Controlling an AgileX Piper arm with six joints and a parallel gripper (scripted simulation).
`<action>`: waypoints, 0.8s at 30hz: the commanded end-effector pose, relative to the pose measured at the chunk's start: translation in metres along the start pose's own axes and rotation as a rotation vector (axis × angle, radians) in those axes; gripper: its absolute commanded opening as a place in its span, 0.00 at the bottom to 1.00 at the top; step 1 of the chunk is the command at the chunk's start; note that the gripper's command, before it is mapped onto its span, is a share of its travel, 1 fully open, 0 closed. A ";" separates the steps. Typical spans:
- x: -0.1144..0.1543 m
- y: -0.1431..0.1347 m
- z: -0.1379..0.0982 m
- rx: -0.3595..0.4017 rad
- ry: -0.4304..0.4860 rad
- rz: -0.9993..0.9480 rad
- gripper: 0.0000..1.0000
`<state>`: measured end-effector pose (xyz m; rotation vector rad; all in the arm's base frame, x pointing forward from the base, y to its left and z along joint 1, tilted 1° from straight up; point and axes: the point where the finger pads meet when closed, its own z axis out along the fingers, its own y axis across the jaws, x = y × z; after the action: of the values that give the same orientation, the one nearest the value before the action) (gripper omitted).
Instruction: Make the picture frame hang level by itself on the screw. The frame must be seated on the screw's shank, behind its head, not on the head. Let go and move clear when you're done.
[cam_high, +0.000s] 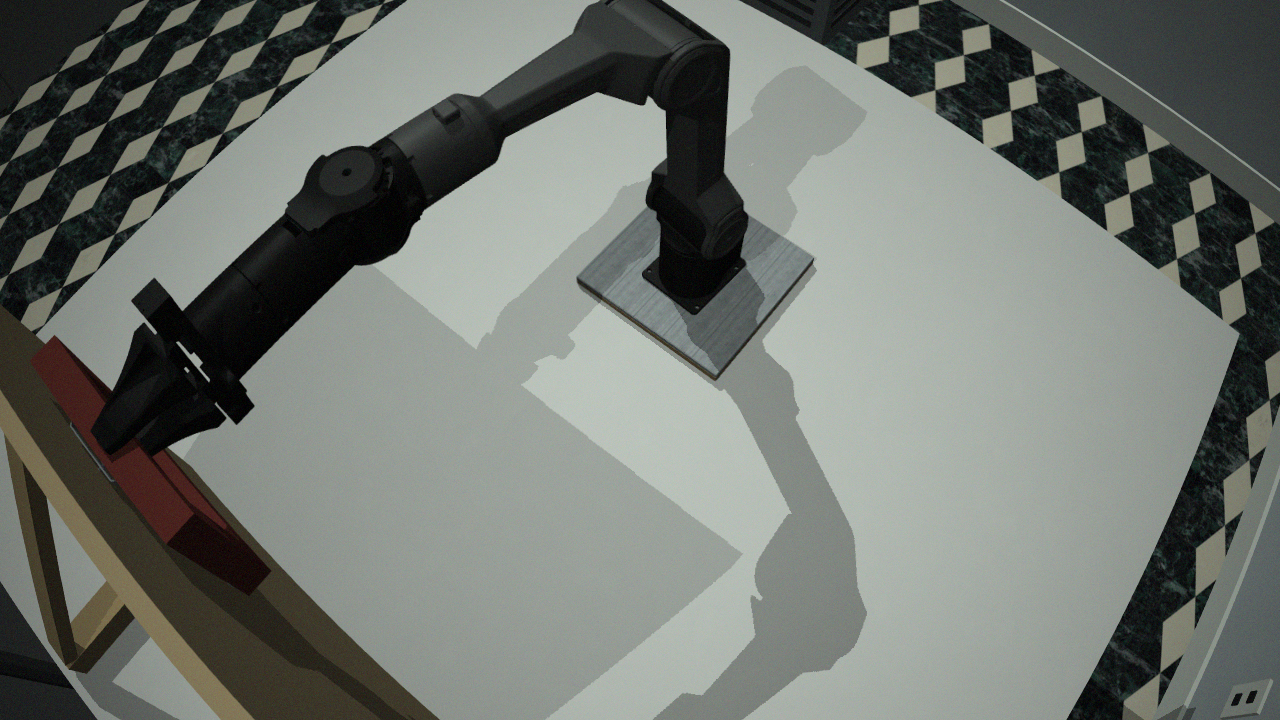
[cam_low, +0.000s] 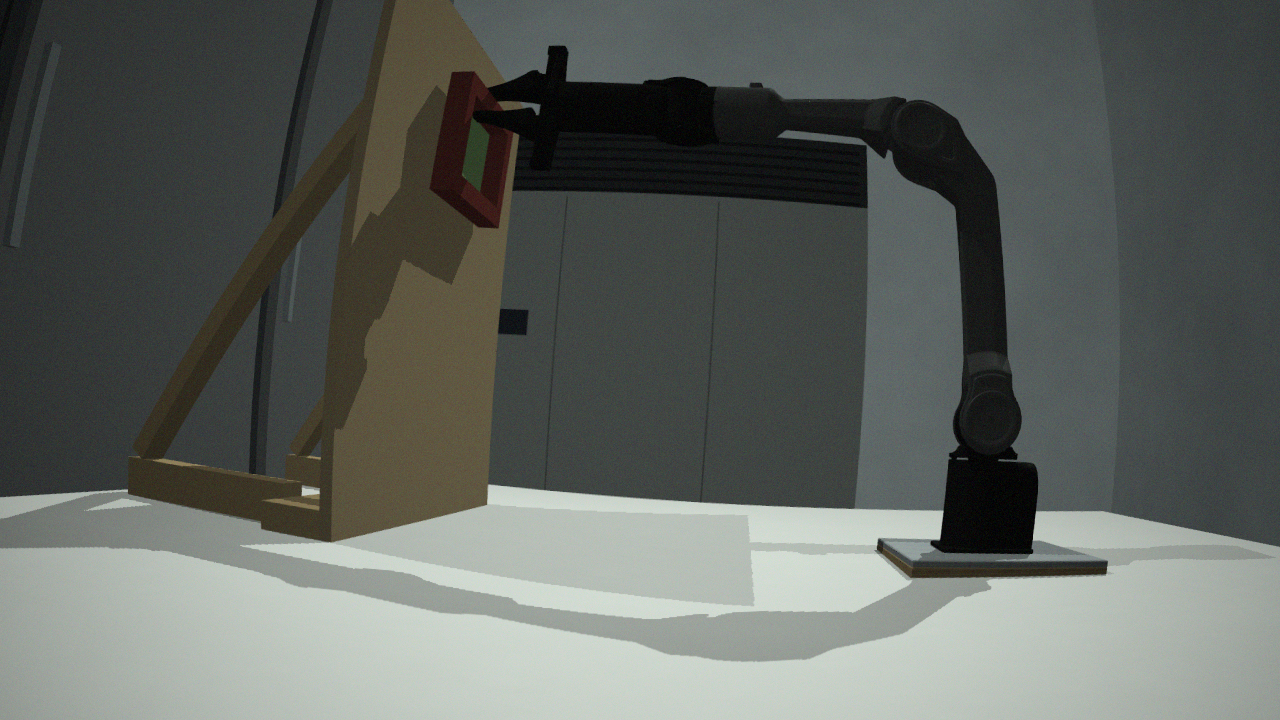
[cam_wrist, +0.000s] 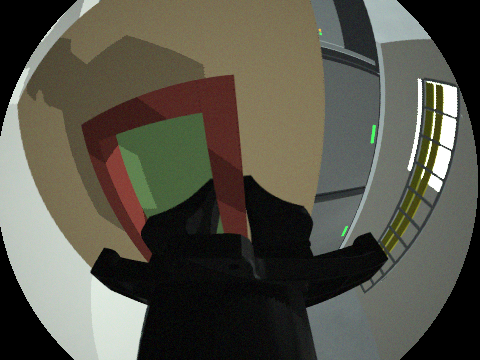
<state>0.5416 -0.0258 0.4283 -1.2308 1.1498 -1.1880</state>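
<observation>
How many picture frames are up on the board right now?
1. The red frame sits against the tan board near its top, the hand shut on its upper edge. The screw is hidden.

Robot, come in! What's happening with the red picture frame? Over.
Gripper shut on picture frame, gripping its top rail. Frame up against the tan board, not hanging by itself yet. Screw hidden behind frame. Nothing in the way.
</observation>
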 end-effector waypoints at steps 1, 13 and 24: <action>0.000 -0.002 -0.001 0.005 0.000 -0.001 0.00; 0.000 0.000 -0.001 0.005 0.000 0.000 0.00; 0.000 0.000 -0.001 0.006 0.000 -0.001 0.00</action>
<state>0.5417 -0.0260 0.4257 -1.2295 1.1492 -1.1888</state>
